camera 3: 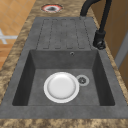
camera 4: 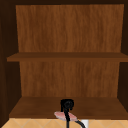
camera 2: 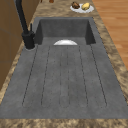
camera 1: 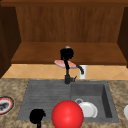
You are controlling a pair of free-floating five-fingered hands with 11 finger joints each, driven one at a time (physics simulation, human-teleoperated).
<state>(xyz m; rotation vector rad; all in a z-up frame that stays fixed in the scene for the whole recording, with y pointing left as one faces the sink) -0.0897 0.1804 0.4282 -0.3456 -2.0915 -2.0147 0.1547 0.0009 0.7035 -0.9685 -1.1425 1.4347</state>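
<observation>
Where the open wooden cabinet (camera 1: 70, 53) meets the space above the sink, the right hand (camera 1: 66, 53) hangs in front of the lowest shelf, and a flat pink plate (camera 1: 65, 64) sits just beneath it, tilted slightly. Its fingers look curled toward the plate's rim, though the dark shape is too blurred to be sure, so I cannot tell how firm the hold is. In the upper view the same hand (camera 4: 67, 104) and pink plate (camera 4: 65, 116) sit at the front edge of that bottom shelf (camera 4: 37, 107). Directly below stands the black curved tap (camera 1: 67, 75), with a flat white panel (camera 1: 83, 72) just beside its spout against the tiled wall.

Further down, the grey sink basin (camera 3: 37, 82) holds a round white plate (camera 3: 61, 87) lying flat next to the drain (camera 3: 82, 80). A large red ball (camera 1: 67, 114) sits at the front of the sink. The left hand (camera 1: 37, 116) hovers low by the grooved draining board (camera 2: 65, 75), its fingers curled and empty. On the speckled stone desk (camera 1: 12, 85) rests a red-rimmed plate (camera 1: 5, 105), and another plate carrying food (camera 2: 81, 6) lies at the far end.
</observation>
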